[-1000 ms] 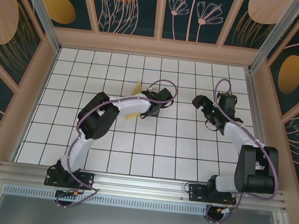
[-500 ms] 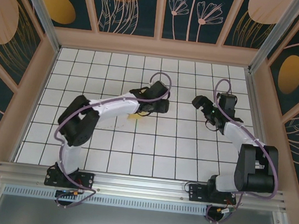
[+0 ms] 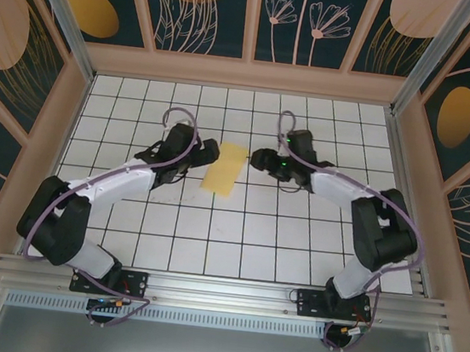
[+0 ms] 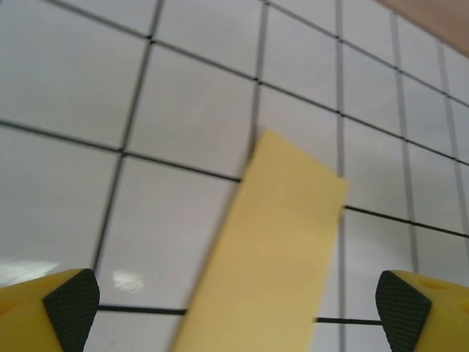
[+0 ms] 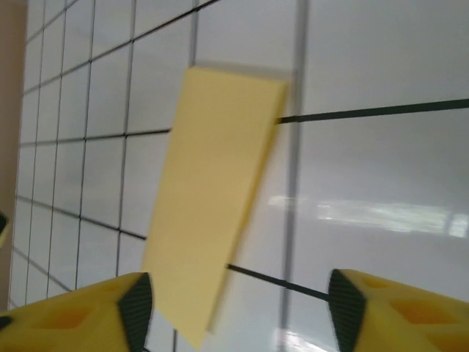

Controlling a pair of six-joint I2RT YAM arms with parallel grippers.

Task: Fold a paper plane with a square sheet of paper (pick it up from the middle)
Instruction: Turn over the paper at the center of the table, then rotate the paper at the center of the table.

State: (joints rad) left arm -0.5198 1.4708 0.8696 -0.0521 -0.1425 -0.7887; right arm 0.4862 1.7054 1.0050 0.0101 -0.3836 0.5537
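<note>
Paper (image 3: 225, 168), yellow and folded into a long rectangle, lies flat on the tiled desk (image 3: 211, 233), its length running from 1 to 7 o'clock. The left end effector (image 3: 206, 152) sits just beside it at its 9 o'clock, the right end effector (image 3: 259, 158) at its 3 o'clock; both gape wide, holding nothing

White arms (image 3: 118, 181), black joints (image 3: 51, 224), purple cables (image 3: 183, 110).
</note>
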